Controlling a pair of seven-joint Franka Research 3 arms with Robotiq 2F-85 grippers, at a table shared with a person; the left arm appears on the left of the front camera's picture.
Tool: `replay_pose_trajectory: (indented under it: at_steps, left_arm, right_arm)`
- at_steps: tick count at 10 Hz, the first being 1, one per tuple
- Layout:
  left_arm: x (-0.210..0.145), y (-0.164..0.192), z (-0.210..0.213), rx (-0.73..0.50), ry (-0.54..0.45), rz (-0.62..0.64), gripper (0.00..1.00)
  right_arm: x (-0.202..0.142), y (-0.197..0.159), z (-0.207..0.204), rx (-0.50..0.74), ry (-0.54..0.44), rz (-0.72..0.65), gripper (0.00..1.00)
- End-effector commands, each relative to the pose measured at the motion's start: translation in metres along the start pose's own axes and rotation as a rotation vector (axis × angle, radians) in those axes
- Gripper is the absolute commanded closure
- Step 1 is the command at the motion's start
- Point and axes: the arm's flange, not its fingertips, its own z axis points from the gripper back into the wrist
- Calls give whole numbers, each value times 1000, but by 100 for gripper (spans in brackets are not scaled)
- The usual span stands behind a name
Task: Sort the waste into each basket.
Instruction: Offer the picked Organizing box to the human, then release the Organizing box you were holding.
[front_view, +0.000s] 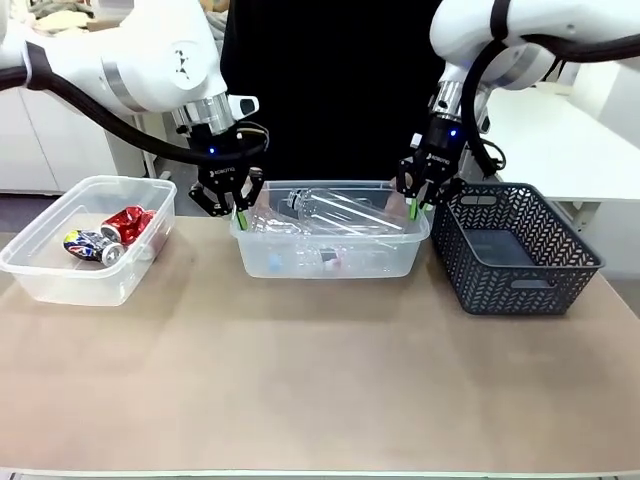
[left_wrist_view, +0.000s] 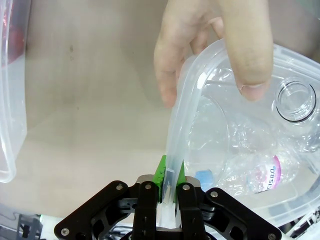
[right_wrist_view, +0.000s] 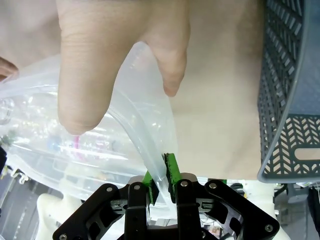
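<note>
So we've got both arms on the same tub here. Our left gripper (front_view: 238, 208) is pinched tight on the left rim of the clear plastic rectangular tub in the middle (front_view: 330, 262), and in the left wrist view the green pads (left_wrist_view: 161, 169) squeeze that rolled rim from both sides. Our right gripper (front_view: 418, 203) is clamped the same way on the tub's right rim, rim wedged between its pads in the right wrist view.

Inside that tub we see clear plastic bottles (front_view: 335, 212), one open-necked, one with a pink label (left_wrist_view: 267, 175), plus a small blue cap (left_wrist_view: 204, 177).

The person is holding on too: one hand (left_wrist_view: 215, 45) hooks fingers over the rim near our left gripper, another hand (right_wrist_view: 120, 50) grips it by our right gripper.

The second clear tub on the left (front_view: 60, 275) sits well apart on the tan table (front_view: 320, 380), holding a dented red can (front_view: 127, 224) and a blue-yellow can (front_view: 88, 244) touching each other. The dark grey lattice basket (front_view: 520, 250) stands just beside the middle tub's right end.
</note>
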Motion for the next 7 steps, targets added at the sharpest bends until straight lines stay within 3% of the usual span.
replay_pose_trajectory:
  at_steps: [1,6,7]
  left_arm:
    - [-2,0,3,-2,-4,-1,94]
    - [-2,0,3,-2,-4,-1,94]
    - [0,1,0,0,0,1,56]
  right_arm:
    - [-2,3,-1,-1,-1,5,91]
    - [-2,3,-1,-1,-1,5,91]
    - [0,1,0,-1,0,1,52]
